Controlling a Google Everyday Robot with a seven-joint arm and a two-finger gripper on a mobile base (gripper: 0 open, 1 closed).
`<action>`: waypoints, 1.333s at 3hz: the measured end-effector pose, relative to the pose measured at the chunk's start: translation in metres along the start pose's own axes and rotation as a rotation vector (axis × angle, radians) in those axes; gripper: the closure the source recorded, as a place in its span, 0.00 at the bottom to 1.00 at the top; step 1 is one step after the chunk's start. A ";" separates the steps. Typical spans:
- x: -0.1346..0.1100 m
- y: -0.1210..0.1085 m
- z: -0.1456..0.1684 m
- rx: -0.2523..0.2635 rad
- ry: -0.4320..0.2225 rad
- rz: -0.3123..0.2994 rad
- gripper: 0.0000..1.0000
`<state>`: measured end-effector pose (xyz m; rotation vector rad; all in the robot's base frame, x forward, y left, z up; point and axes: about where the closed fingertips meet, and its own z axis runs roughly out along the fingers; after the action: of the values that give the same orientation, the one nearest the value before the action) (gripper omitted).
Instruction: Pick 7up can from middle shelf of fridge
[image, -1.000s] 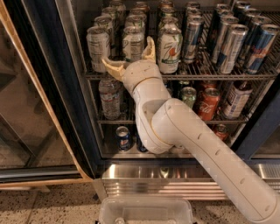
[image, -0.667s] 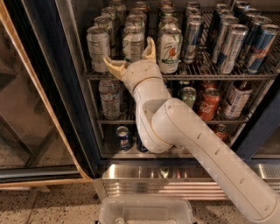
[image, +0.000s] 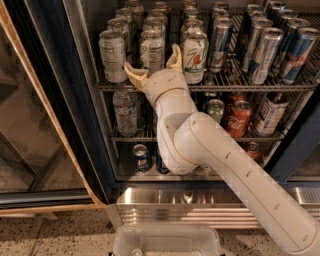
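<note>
The fridge stands open with its dark frame at the left. On the middle shelf, a wire rack with a metal front rail, stand rows of cans. A white 7up can with green print is at the front, with similar white-and-green cans to its left. My gripper is open at the rail. One cream finger is left of the front white-and-green can, the other lies between that can and the 7up can. It holds nothing.
Slim blue-and-silver cans fill the shelf's right side. The rack below holds a water bottle and red cola cans. Blue cans sit at the bottom. A ribbed steel base panel and clear bin are in front.
The gripper has edged slightly right and in toward the cans; its fingers stay spread. Nothing on the shelf has moved.
</note>
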<state>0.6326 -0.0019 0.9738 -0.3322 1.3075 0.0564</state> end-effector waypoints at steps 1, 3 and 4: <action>0.002 -0.004 0.001 0.011 0.009 -0.009 0.28; -0.003 -0.001 0.021 -0.014 0.024 -0.046 0.29; -0.002 0.000 0.022 -0.016 0.026 -0.045 0.30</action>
<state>0.6522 0.0046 0.9808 -0.3768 1.3251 0.0245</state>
